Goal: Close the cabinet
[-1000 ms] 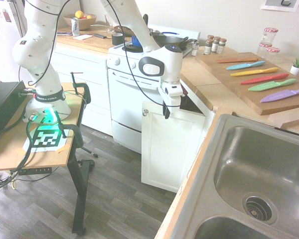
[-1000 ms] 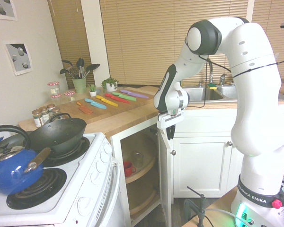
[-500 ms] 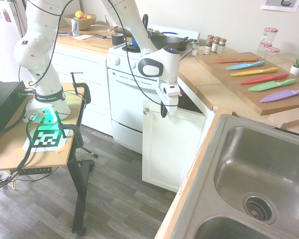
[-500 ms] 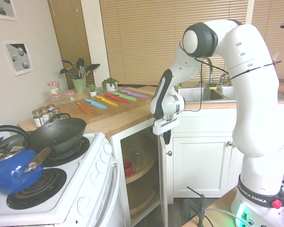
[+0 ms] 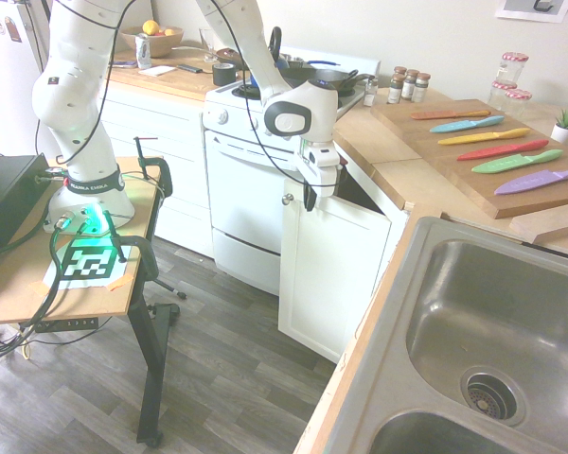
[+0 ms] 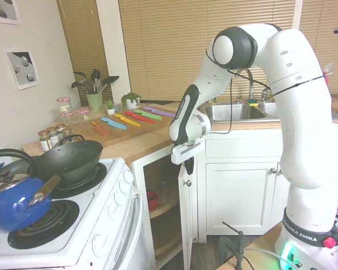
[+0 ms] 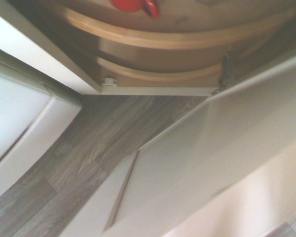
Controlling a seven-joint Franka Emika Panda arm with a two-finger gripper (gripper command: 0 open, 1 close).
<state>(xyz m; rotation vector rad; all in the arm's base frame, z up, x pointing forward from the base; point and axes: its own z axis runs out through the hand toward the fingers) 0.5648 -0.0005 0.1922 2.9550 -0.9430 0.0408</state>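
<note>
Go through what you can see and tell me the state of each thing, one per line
cabinet door: partly open, swung well toward its frame
gripper: shut, pointing down against the door's top edge
neighbouring cabinet door: closed
sink: empty, dry
red cup: on the shelf inside the cabinet
wok: on the stove's rear burner

This is a home kitchen. A white electric stove (image 6: pixel 62 225) carries a blue kettle (image 6: pixel 11 197) and a dark wok (image 6: pixel 67 160). Butcher-block countertop (image 5: pixel 398 161) runs along white cabinets to a double stainless sink (image 5: pixel 492 331). Colourful knives (image 5: pixel 497 142) lie on a cutting board near the counter's back edge, beside spice jars (image 5: pixel 407 85). Wood-look flooring (image 5: pixel 218 378) and window blinds (image 6: pixel 203 45) complete it.
</note>
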